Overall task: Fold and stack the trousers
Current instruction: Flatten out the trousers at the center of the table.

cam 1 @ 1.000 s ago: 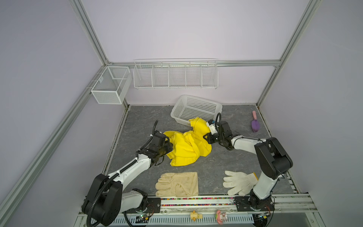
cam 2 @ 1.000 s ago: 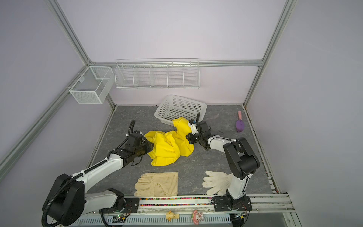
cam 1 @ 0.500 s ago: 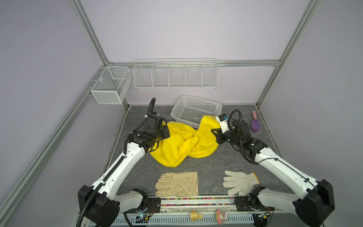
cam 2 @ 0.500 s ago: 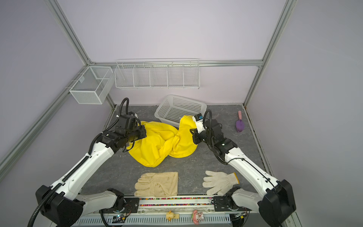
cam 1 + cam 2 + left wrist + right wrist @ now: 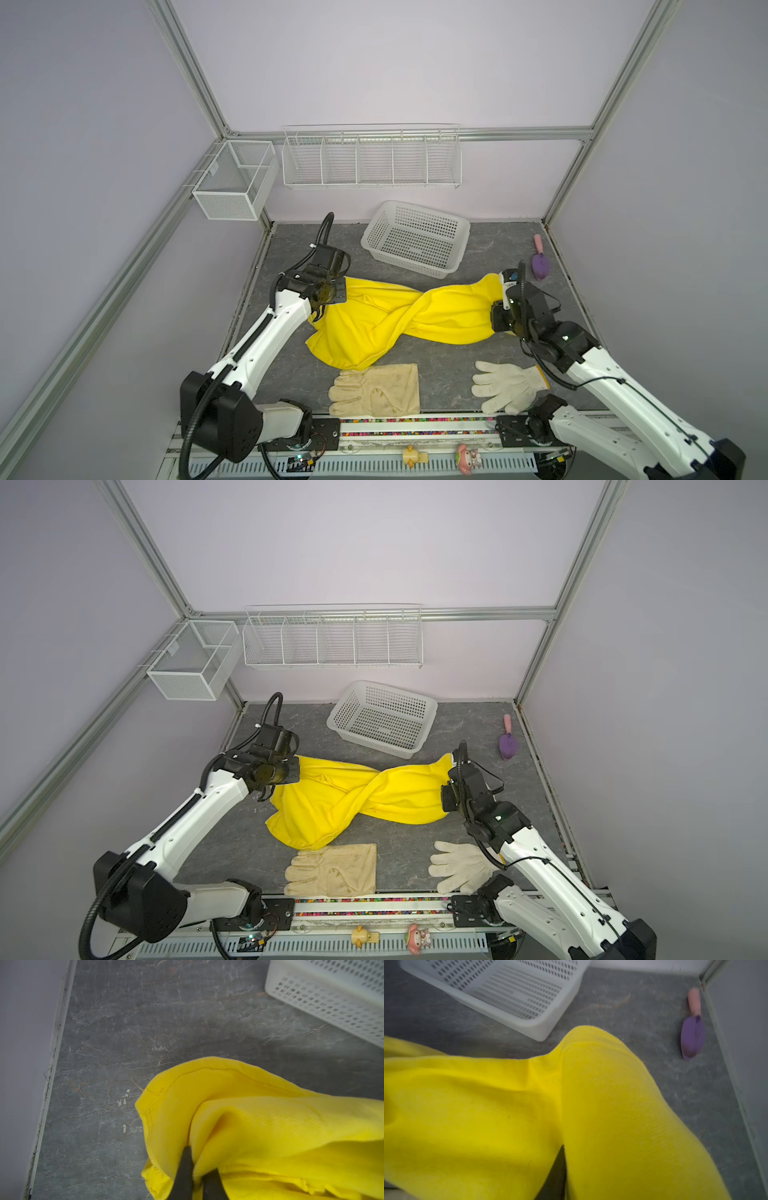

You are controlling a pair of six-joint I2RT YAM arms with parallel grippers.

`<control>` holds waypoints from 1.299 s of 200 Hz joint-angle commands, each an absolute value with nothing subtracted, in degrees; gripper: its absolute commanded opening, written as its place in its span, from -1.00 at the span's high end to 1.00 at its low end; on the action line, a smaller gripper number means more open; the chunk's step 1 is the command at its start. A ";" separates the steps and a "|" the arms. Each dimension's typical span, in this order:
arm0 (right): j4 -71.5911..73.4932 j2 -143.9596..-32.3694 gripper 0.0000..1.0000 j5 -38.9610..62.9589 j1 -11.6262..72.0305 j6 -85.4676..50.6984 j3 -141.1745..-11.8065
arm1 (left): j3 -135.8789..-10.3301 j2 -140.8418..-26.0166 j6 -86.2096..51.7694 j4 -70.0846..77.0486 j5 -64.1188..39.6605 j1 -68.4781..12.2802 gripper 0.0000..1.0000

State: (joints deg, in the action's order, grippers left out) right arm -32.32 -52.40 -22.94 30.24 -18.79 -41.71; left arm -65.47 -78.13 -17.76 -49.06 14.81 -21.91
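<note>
Trousers (image 5: 270, 1126) are being pinched at a hemmed fold by the left fingers (image 5: 186, 1174), which are clamping fully shut on the cloth. The right fingers (image 5: 557, 1172) are holding yellow folds between them. Half a second ago the cloth was bunching beside the white basket (image 5: 375, 228). Now the arms are standing farther apart and it is stretching, twisted, across the middle of the table (image 5: 457, 365) from left edge toward right edge, just beyond the cream glove (image 5: 378, 390) and white glove (image 5: 507, 386).
</note>
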 commanded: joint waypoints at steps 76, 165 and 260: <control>-39.03 -52.48 -0.26 -21.98 21.33 -28.20 -39.28 | -72.76 -93.55 -12.86 -48.08 17.97 -19.71 0.80; -41.76 -53.86 -0.88 -14.42 18.02 -21.90 -53.04 | -66.41 -74.48 -26.04 -61.54 10.91 -17.71 -0.54; -41.66 -55.72 -0.94 -6.59 14.07 -40.50 -46.75 | -33.94 -53.33 -45.55 -40.48 -2.94 -3.62 -0.54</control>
